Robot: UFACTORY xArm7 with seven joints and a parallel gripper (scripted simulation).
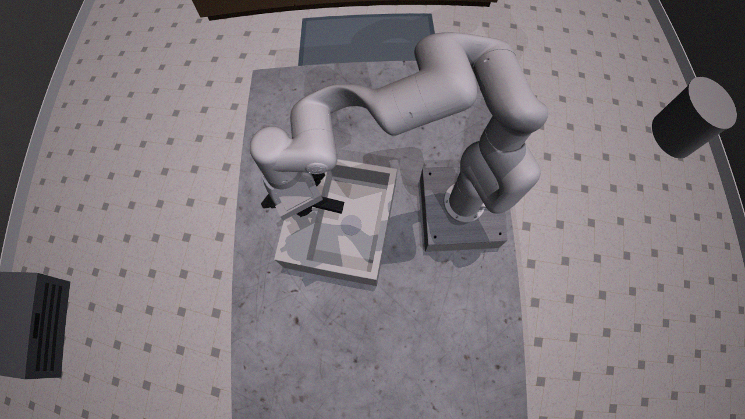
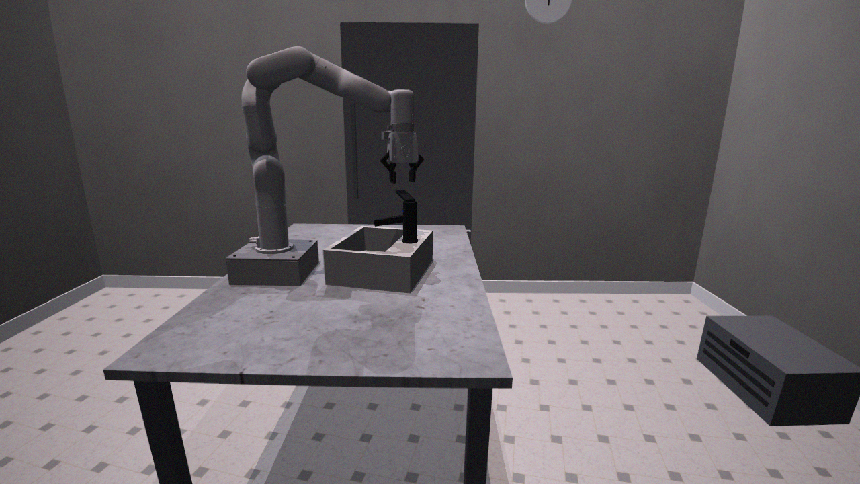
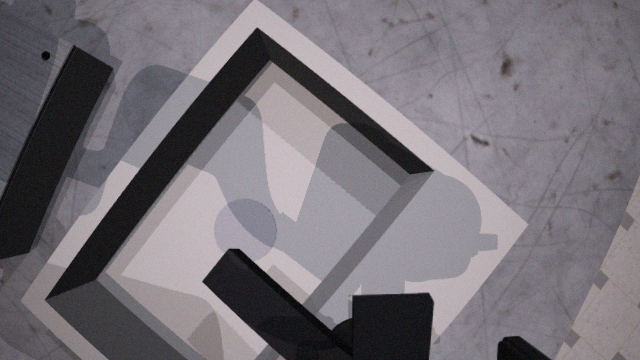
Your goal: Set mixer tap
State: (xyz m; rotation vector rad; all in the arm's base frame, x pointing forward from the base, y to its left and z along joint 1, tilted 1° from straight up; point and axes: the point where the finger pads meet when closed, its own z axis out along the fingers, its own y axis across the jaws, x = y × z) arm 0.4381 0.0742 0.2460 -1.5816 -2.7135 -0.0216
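A black mixer tap stands on the right rim of a grey sink block. Its spout reaches left over the basin. The short flat lever sits on top of the tap and looks slightly tilted. My gripper hangs straight above the lever with a small gap, open and empty. In the wrist view the lever and the spout show at the bottom edge, over the basin with its round drain. I see no red dot in any view.
My arm's base block stands on the table left of the sink. From above, the arm's wrist covers the tap. A dark box stands on the floor to the right of the table, and a dark cylinder is off the table.
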